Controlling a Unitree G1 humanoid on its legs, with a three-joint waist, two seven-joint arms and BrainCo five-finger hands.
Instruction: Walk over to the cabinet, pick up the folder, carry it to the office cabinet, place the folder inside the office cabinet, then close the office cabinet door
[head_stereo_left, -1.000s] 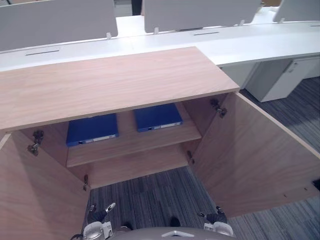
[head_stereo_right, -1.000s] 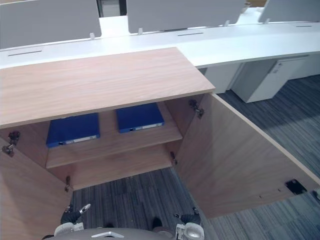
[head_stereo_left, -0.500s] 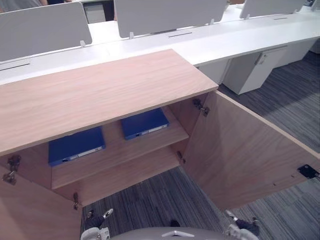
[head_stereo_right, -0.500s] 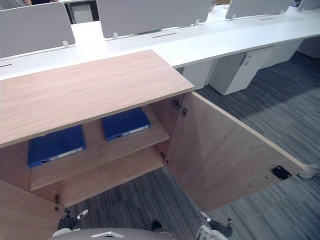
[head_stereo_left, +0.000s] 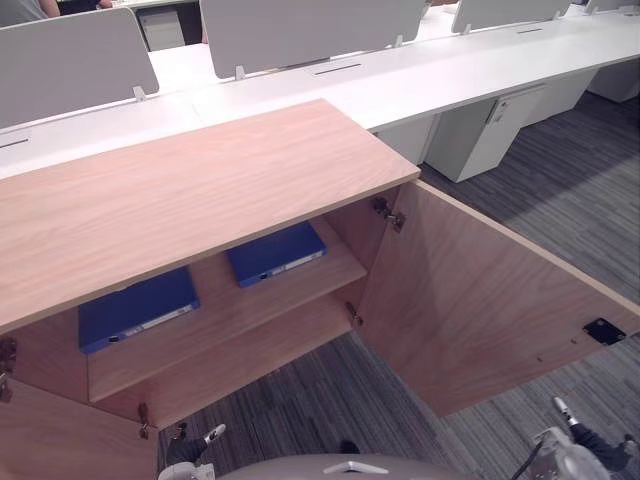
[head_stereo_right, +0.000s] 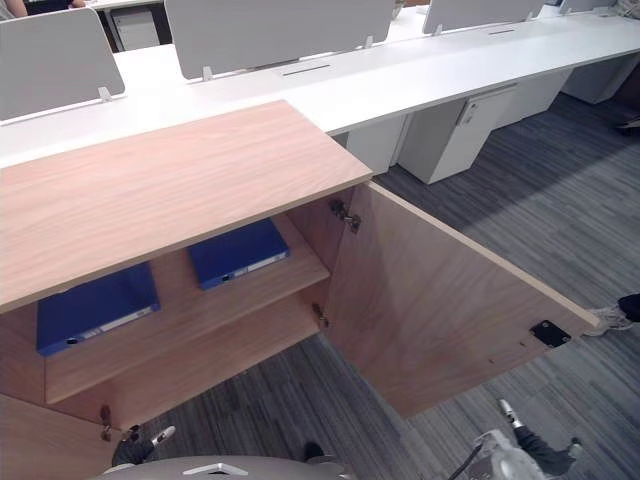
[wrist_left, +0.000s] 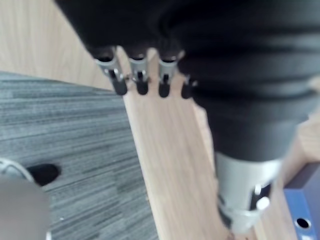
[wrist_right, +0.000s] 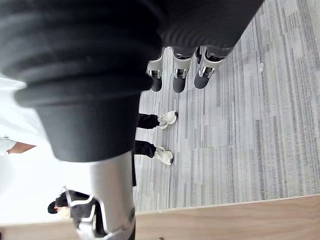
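A: Nearest entries first?
B: Item: left robot hand (wrist_left: 139, 72), low by the left door (head_stereo_left: 60, 440), fingers straight, holding nothing. Item: right robot hand (wrist_right: 180, 70), low near the right door (head_stereo_left: 480, 300), fingers straight, holding nothing. Grey striped carpet (head_stereo_left: 330, 410) beneath.
A: And the cabinet (head_stereo_left: 190, 190)?
B: Wood, both doors swung wide, one shelf (head_stereo_left: 230, 320) inside.
A: The task's thing?
B: Two blue folders flat on that shelf, well apart: left folder (head_stereo_left: 137, 308), right folder (head_stereo_left: 276, 253), labelled spines facing front.
A: Handling?
B: Probably stiff covers, smooth, apt to slip. Weight depends on contents, which I cannot tell. Best held at the spine edge, fingers above and thumb below.
A: Beyond?
B: Long white tabletop (head_stereo_left: 450, 75), grey dividers (head_stereo_left: 300, 30), white drawer unit (head_stereo_left: 480, 125). A person's shoes (wrist_right: 165, 119) on the carpet.
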